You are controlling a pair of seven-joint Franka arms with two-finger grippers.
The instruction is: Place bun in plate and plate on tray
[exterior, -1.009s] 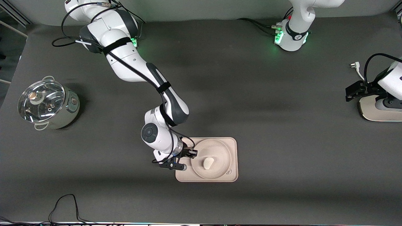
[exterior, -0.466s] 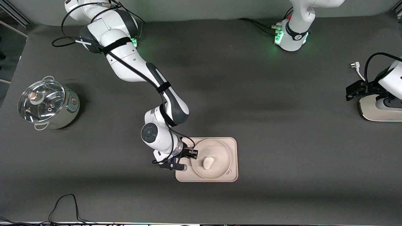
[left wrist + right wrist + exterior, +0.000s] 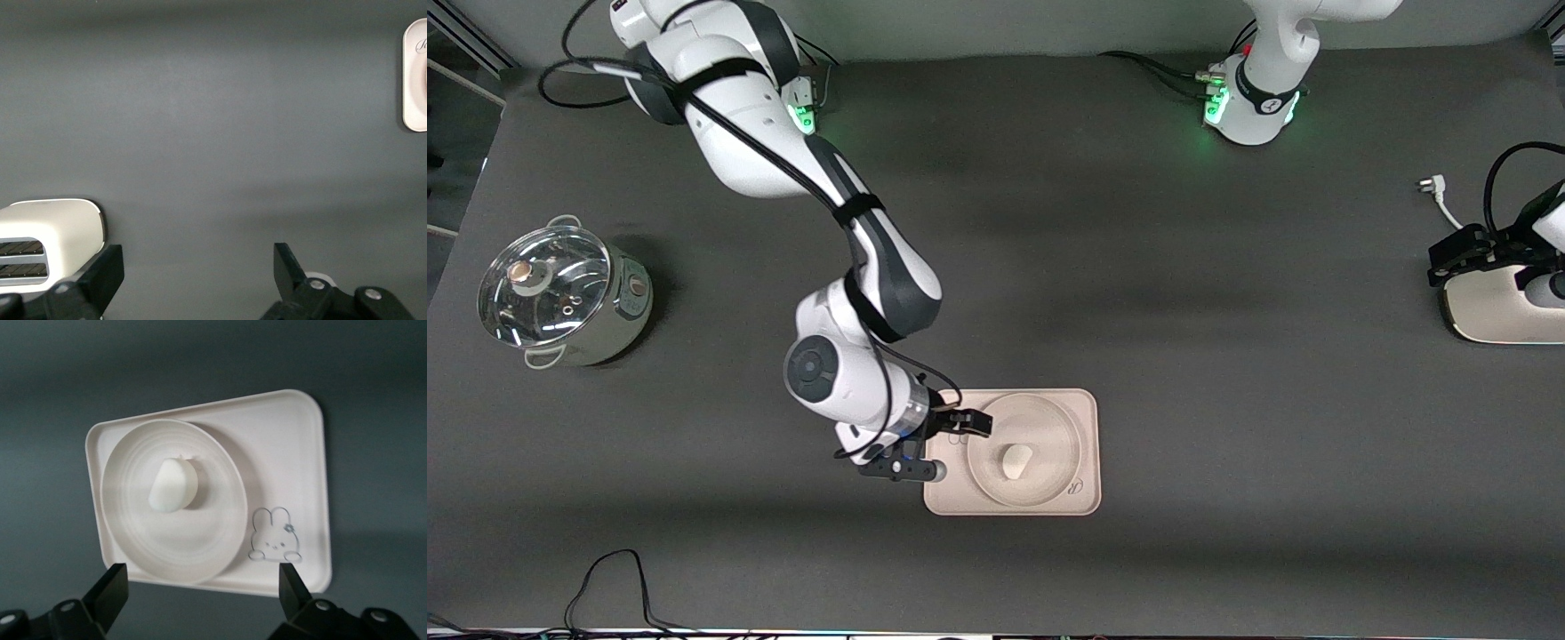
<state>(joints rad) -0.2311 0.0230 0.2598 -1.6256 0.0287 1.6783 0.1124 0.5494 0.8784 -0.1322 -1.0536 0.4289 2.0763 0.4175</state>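
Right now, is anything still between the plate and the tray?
Nothing visible. The plate already sits on the tray with the bun in it, and the open right claw is clear of it.

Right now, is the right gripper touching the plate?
Apart. In the right wrist view the right gripper is open, its fingers short of the plate rim, with the tray between.
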